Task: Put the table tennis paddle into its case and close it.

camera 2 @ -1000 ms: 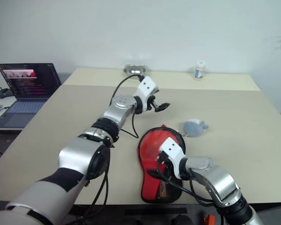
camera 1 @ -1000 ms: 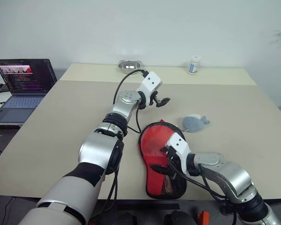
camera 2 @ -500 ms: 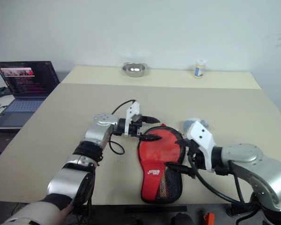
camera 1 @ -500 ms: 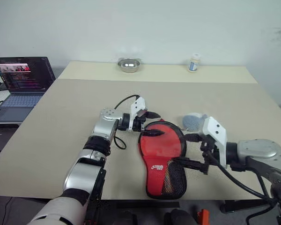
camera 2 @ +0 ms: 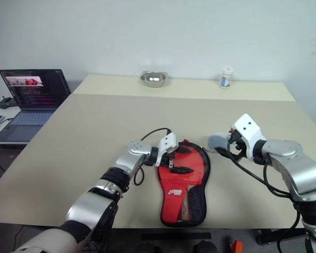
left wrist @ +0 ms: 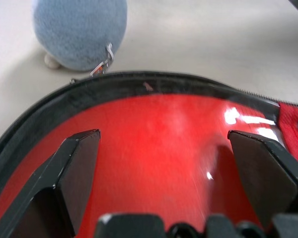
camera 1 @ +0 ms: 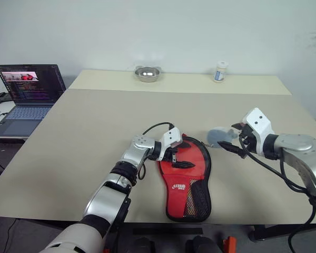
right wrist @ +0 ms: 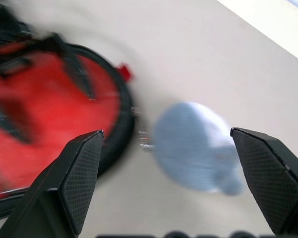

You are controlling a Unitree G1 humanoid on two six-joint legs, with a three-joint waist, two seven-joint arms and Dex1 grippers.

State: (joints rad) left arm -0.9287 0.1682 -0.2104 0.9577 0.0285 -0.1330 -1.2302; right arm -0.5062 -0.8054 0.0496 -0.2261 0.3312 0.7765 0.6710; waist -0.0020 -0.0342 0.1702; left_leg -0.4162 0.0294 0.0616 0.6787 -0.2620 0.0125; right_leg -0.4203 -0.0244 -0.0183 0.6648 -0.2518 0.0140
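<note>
The round red rubber-faced table tennis paddle [camera 1: 181, 167] lies inside the soft black zip-edged case [camera 1: 202, 194] at the table's near edge, long axis running near to far, head far. The left wrist view shows glare on the clear cover. The left gripper [camera 1: 175, 156] hovers spread wide over the head, holding nothing; the right gripper [camera 1: 235, 144], equally wide and empty, hangs by a blue-grey plush pendant [camera 1: 217, 136].

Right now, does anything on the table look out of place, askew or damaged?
Nothing looks damaged or spilled. The table tennis paddle lies flat inside the case near the table's front edge, case not yet closed. A small blue-grey plush charm lies beside the case's rounded end, seemingly clipped to its zip.
</note>
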